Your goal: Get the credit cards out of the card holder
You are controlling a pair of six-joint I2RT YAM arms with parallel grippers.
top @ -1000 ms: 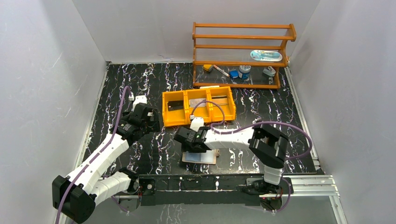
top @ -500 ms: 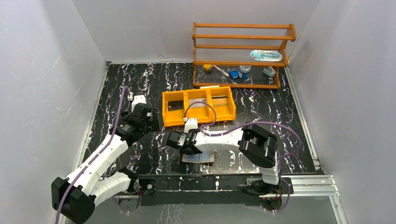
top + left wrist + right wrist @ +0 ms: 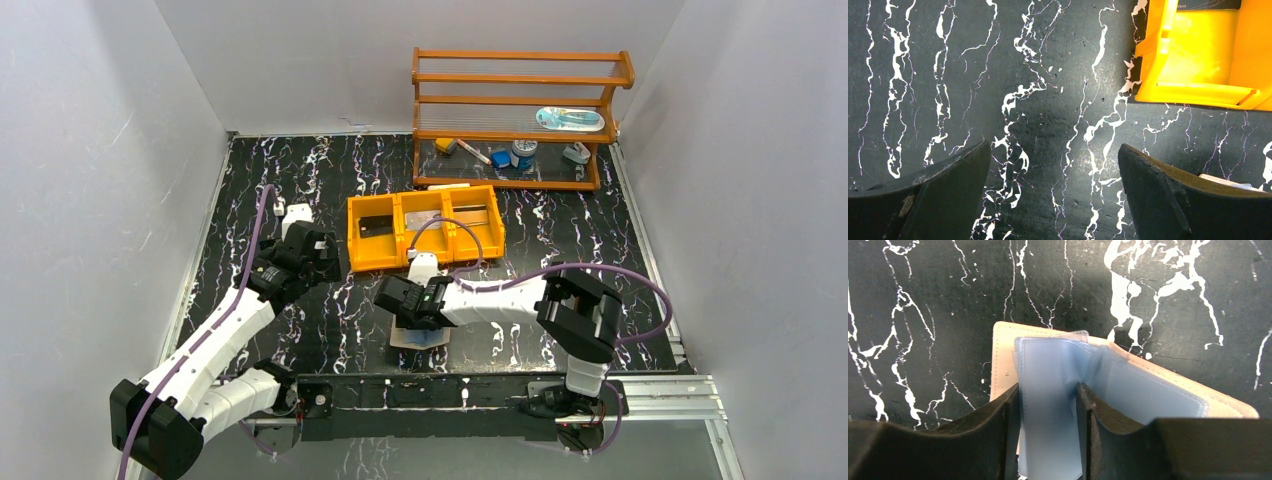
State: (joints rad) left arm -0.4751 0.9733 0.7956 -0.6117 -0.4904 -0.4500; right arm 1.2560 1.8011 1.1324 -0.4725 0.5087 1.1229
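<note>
The card holder [image 3: 1148, 390] lies open near the front edge, tan rim with blue-grey clear sleeves; it also shows in the top view [image 3: 420, 337]. Its right panel tilts up. My right gripper [image 3: 1048, 387] hangs over it [image 3: 408, 318], fingers part open with no sleeve leaf pinched between them. No credit card shows in the sleeves. Flat card-like pieces lie in the orange tray, one dark [image 3: 376, 226] and one greyish [image 3: 430, 222]. My left gripper [image 3: 1054, 147] is open and empty over bare table left of the tray [image 3: 322, 262].
The orange three-compartment tray [image 3: 352, 240] stands mid-table; its corner shows in the left wrist view [image 3: 1193, 92]. A wooden shelf rack [image 3: 520, 120] with small items stands at the back. Purple cables loop over the tray and the right arm.
My right gripper swung left, then back right over the holder. The holder now looks narrower from above, its right panel raised. The left arm has barely moved.
</note>
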